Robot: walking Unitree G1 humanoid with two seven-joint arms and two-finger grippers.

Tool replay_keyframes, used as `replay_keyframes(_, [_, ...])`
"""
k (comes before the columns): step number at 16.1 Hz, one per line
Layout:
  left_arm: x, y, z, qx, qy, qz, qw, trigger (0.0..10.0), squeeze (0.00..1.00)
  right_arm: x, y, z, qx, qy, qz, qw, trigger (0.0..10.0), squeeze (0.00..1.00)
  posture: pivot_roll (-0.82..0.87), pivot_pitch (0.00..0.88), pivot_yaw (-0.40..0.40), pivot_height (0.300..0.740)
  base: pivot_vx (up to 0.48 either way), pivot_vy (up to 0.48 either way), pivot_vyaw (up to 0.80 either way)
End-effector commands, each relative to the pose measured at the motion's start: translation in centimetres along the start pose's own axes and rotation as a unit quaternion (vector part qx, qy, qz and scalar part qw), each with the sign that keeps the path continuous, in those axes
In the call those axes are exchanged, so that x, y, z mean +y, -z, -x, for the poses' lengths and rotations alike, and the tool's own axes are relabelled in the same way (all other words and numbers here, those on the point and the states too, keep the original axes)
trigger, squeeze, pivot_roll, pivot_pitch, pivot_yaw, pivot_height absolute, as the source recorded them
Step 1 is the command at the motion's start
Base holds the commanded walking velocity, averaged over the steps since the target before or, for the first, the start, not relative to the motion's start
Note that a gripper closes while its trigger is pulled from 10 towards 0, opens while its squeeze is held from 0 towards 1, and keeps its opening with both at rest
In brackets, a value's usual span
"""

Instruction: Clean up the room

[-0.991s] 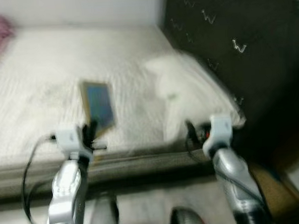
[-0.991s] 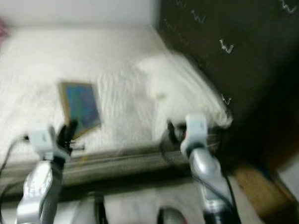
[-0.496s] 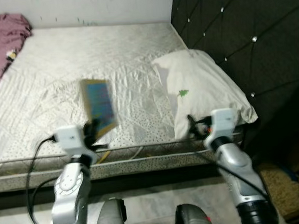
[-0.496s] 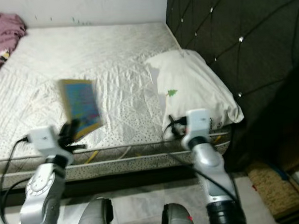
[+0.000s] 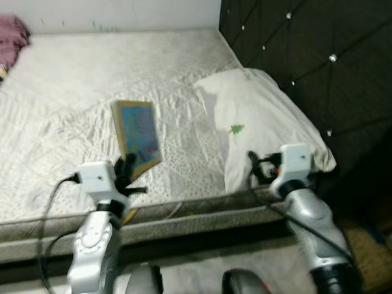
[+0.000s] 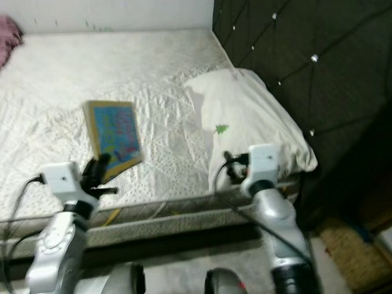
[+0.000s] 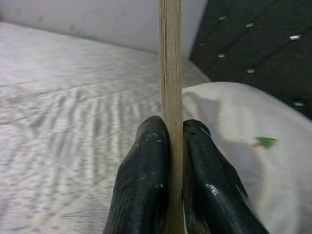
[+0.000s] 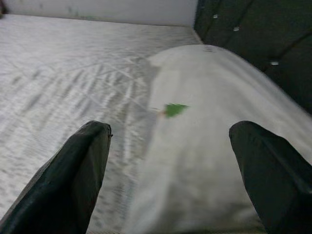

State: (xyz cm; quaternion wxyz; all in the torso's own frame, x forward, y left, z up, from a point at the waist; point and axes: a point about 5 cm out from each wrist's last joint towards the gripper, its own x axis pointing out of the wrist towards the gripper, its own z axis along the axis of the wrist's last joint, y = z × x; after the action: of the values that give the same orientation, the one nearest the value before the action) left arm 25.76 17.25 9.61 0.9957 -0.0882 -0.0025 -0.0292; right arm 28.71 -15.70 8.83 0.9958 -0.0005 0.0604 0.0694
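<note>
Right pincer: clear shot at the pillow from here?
Probably yes. The right pincer is open and points at the white pillow just ahead on the bed, nothing between them.

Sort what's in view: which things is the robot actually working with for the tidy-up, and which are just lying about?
In the job:
- book, held edge-on above the bed
- left gripper, shut on the book
- right gripper, open, facing the pillow

Lying about:
- pillow
- bed
- pink cloth
- headboard

One book, one pillow, one bed.
</note>
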Motion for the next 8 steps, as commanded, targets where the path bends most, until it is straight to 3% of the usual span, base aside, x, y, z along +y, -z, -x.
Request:
replay_keyframes(1, [0.36,-0.89,-0.26,-0.020,-0.007,-0.004,1.000,10.0,0.00,0.18,-0.54,-0.16,-0.008,-0.008,0.003,1.000,10.0,0.00,-0.05,0.031,-0.041,0.662,0.480,0.000,0.00])
replay_keyframes(8, [0.42,-0.82,-0.26,-0.019,-0.010,-0.003,1.000,10.0,0.00,0.19,-0.53,0.01,-0.007,-0.008,0.003,1.000,10.0,0.00,-0.05,0.032,-0.039,0.662,0.448,0.000,0.00])
